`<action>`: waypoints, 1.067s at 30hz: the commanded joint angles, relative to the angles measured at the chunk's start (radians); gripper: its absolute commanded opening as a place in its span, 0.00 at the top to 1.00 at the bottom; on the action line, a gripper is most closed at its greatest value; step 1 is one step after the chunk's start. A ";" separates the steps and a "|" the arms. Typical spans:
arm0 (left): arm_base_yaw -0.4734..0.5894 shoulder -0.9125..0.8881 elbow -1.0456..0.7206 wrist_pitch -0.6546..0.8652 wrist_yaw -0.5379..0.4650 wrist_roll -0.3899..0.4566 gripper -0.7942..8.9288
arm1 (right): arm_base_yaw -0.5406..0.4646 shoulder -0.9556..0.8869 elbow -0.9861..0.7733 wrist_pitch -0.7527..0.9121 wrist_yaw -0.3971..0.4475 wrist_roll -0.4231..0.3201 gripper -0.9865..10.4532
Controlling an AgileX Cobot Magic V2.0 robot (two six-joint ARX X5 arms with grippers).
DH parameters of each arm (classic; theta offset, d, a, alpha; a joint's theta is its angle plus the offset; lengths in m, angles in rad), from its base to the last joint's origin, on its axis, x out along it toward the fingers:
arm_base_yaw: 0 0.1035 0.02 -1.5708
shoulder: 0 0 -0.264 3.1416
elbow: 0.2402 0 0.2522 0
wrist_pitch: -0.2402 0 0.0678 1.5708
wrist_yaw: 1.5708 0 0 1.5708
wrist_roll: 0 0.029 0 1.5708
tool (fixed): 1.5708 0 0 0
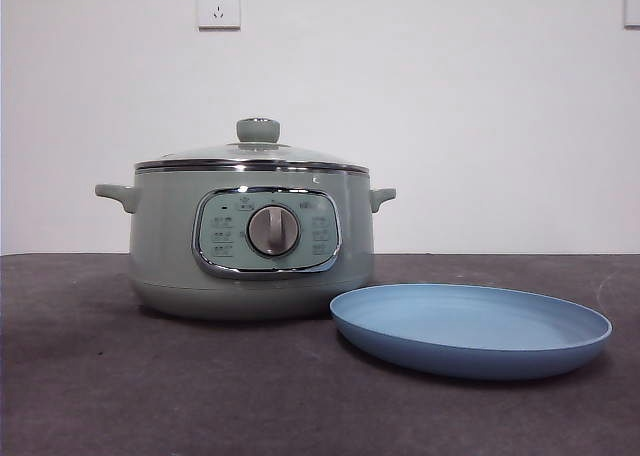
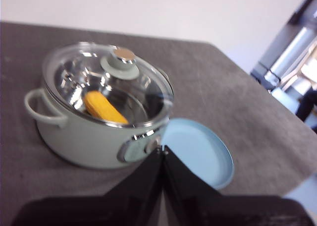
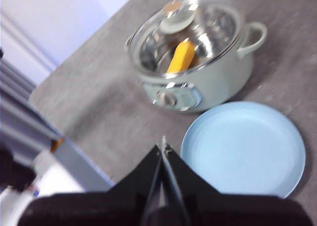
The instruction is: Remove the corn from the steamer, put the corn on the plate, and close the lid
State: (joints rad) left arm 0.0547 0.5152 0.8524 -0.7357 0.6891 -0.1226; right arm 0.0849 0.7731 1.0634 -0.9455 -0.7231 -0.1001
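Looks like a lab or test room dressed up as a kitchen corner: a bench (image 1: 100, 376) under plain grey cloth, a bare white wall (image 1: 480, 106) with one socket (image 1: 219, 6), and just a steamer (image 1: 250, 241) and plate (image 1: 470, 328) on it. Blurry, unidentifiable shapes sit past the bench edge.

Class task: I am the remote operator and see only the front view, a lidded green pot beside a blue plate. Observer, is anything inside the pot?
Observer: Yes. Through the glass lid the left wrist view shows the corn lying inside the steamer.
Operator: Is the plate bare?
Observer: Yes, the right wrist view looks down on the plate and nothing lies on it.
Operator: Where are the arms?
Observer: Both wait back from the pot. The left gripper and the right gripper each have their fingers shut together, holding nothing.
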 commanded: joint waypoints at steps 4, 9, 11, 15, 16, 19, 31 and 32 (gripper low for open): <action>-0.003 0.043 0.076 -0.106 -0.002 0.105 0.92 | 0.023 0.042 0.029 -0.089 -0.004 -0.081 0.92; -0.003 0.045 0.086 -0.100 -0.001 0.099 0.89 | 0.023 0.046 0.029 -0.085 -0.004 -0.080 0.87; -0.003 0.045 0.086 -0.100 -0.001 0.097 0.72 | 0.023 0.046 0.029 -0.085 -0.004 -0.079 0.70; -0.003 0.045 0.086 -0.092 -0.003 0.097 0.30 | 0.023 0.046 0.029 -0.084 -0.004 -0.072 0.36; -0.003 0.045 0.086 -0.089 -0.002 0.097 0.30 | 0.023 0.046 0.029 -0.084 -0.004 -0.072 0.36; -0.005 0.055 0.086 -0.061 0.000 0.097 0.30 | 0.023 0.046 0.029 -0.084 -0.005 -0.072 0.36; -0.072 0.243 0.099 0.129 -0.009 0.097 0.30 | 0.023 0.047 0.029 -0.080 -0.004 -0.072 0.36; -0.083 0.278 0.112 0.149 -0.011 0.097 0.30 | 0.023 0.047 0.029 -0.080 -0.004 -0.072 0.36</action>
State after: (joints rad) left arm -0.0200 0.7689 0.9520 -0.6109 0.6800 -0.0341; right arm 0.1055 0.8200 1.0908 -1.0317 -0.7250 -0.1696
